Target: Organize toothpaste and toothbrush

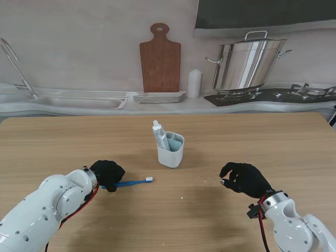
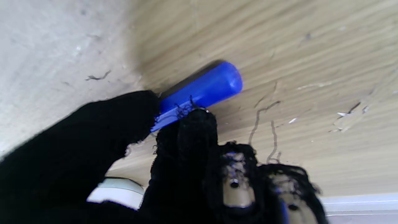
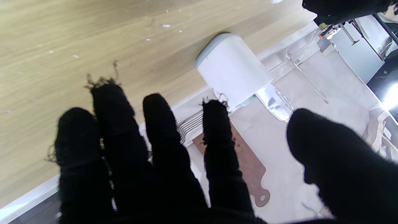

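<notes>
The white cup (image 1: 170, 150) stands upright on the wooden table (image 1: 262, 142), and the toothpaste (image 1: 160, 135) stands inside it, leaning toward the robot's left side of the cup. The blue toothbrush (image 1: 134, 182) lies flat on the table, nearer to me than the cup and to its left, with the white bristle head pointing toward the cup's side.

The left hand (image 1: 107, 175) is on the handle end of the toothbrush. From the stand camera the black glove hides how the fingers sit. The left wrist camera shows it better: the thumb (image 2: 124, 118) and one fingertip (image 2: 196, 124) pinch the blue handle (image 2: 205, 88) between them, and the rounded end of the handle sticks out past them, close to the table surface.

The right hand (image 1: 244, 178) is to the right of the cup and apart from it, and holds nothing. In the right wrist camera its fingers (image 3: 161, 130) are spread with gaps between them, and the thumb is well to the side. That camera shows the cup from its right side, which the stand camera does not show.
</notes>
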Controlling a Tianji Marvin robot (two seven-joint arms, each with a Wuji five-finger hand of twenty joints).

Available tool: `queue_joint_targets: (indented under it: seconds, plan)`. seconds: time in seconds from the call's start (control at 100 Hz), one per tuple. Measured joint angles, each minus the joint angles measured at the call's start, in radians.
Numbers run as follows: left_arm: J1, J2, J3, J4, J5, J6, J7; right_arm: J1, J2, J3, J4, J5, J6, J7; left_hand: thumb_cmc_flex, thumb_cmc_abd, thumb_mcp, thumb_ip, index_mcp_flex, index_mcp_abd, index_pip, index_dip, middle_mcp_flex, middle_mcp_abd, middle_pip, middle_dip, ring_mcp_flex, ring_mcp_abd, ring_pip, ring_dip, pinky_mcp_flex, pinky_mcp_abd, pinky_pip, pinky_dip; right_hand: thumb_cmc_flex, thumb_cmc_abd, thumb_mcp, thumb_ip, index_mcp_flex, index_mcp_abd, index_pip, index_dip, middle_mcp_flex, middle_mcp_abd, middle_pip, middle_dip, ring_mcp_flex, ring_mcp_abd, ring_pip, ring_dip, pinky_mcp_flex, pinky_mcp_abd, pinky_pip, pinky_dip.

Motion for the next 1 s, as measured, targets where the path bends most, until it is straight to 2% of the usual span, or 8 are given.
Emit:
queue_joint_targets:
  seconds: [0.18, 0.26, 0.35, 0.83, 1.0]
  plan:
    - [-0.001, 0.0, 0.001, 0.001, -0.003, 0.004, 0.0, 0.0, 0.0, 0.0, 0.001, 0.0, -0.001, 0.001, -0.004, 0.0, 0.001, 0.015, 0.0, 0.0, 0.002, 0.007, 0.0, 0.0, 0.002, 0.0, 0.0, 0.0, 0.001, 0.0, 0.0, 0.0, 0.0, 0.0, 0.0, 0.0, 0.0, 0.0, 0.0, 0.0, 0.0, 0.0, 0.0, 0.0, 0.0, 0.0, 0.0, 0.0, 0.0, 0.0, 0.0, 0.0, 0.0, 0.0]
    - [-0.002, -0.001, 0.003, 0.005, -0.005, 0.004, 0.003, -0.001, 0.0, 0.001, 0.001, 0.0, -0.001, 0.001, -0.012, 0.0, 0.001, 0.046, 0.0, 0.0, 0.009, 0.015, 0.0, 0.0, 0.003, 0.0, 0.0, 0.0, 0.001, 0.0, 0.0, 0.0, 0.0, 0.0, 0.0, 0.0, 0.0, 0.0, 0.0, 0.0, 0.0, 0.0, 0.0, 0.0, 0.0, 0.0, 0.0, 0.0, 0.0, 0.0, 0.0, 0.0, 0.0, 0.0]
    - [-0.004, -0.001, 0.004, 0.008, -0.008, 0.002, 0.005, -0.001, 0.0, 0.001, 0.001, 0.0, -0.001, 0.002, -0.02, 0.0, 0.001, 0.064, 0.0, 0.0, 0.013, 0.023, 0.0, 0.0, 0.003, 0.0, 0.0, 0.0, 0.001, 0.0, 0.0, 0.0, 0.0, 0.0, 0.0, 0.0, 0.0, 0.0, 0.0, 0.0, 0.0, 0.0, 0.0, 0.0, 0.0, 0.0, 0.0, 0.0, 0.0, 0.0, 0.0, 0.0, 0.0, 0.0]
    - [-0.008, -0.003, 0.002, 0.03, -0.038, -0.008, 0.032, -0.001, 0.0, 0.002, 0.003, 0.0, -0.005, 0.001, -0.022, 0.0, 0.001, 0.072, 0.0, 0.0, 0.017, 0.029, 0.001, 0.0, 0.013, 0.0, 0.0, 0.0, 0.002, 0.0, 0.0, 0.0, 0.0, 0.0, 0.0, 0.0, 0.0, 0.0, 0.0, 0.0, 0.0, 0.0, 0.0, 0.0, 0.0, 0.0, 0.0, 0.0, 0.0, 0.0, 0.0, 0.0, 0.0, 0.0]
    - [0.004, -0.011, -0.012, 0.035, -0.054, 0.001, 0.053, 0.0, 0.0, 0.001, 0.003, -0.001, -0.005, 0.001, -0.02, 0.003, -0.01, 0.078, 0.0, 0.0, 0.017, 0.03, 0.001, 0.0, 0.022, 0.003, 0.0, -0.001, 0.002, 0.0, 0.0, 0.0, 0.001, 0.0, 0.0, 0.0, 0.0, 0.0, 0.0, 0.0, 0.0, 0.0, 0.0, 0.0, 0.0, 0.0, 0.0, 0.0, 0.0, 0.0, 0.0, 0.0, 0.0, 0.0]
